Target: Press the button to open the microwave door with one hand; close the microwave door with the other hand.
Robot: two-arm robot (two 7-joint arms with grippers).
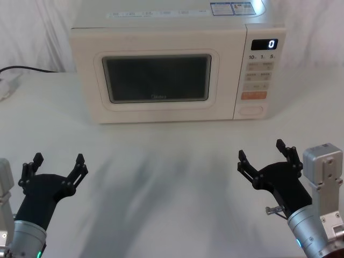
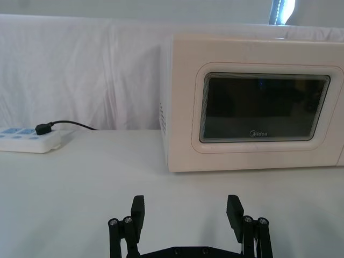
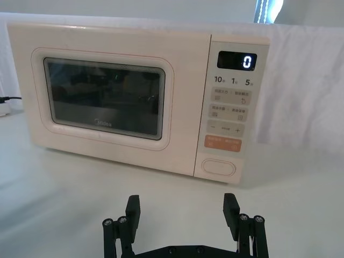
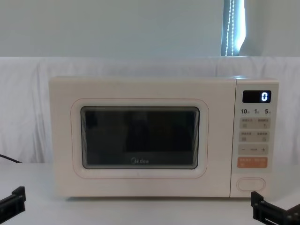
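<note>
At the table's far side the microwave door (image 1: 156, 79) sat flush shut, the button (image 1: 251, 110) at the panel's bottom right, untouched. Right gripper (image 1: 267, 158) hovered low in front, well short of it, fingers apart. Left gripper (image 1: 56, 168) likewise hung back, fingers apart. Judged: step one not begun; next, right gripper needs to reach forward and push the button squarely.
</note>
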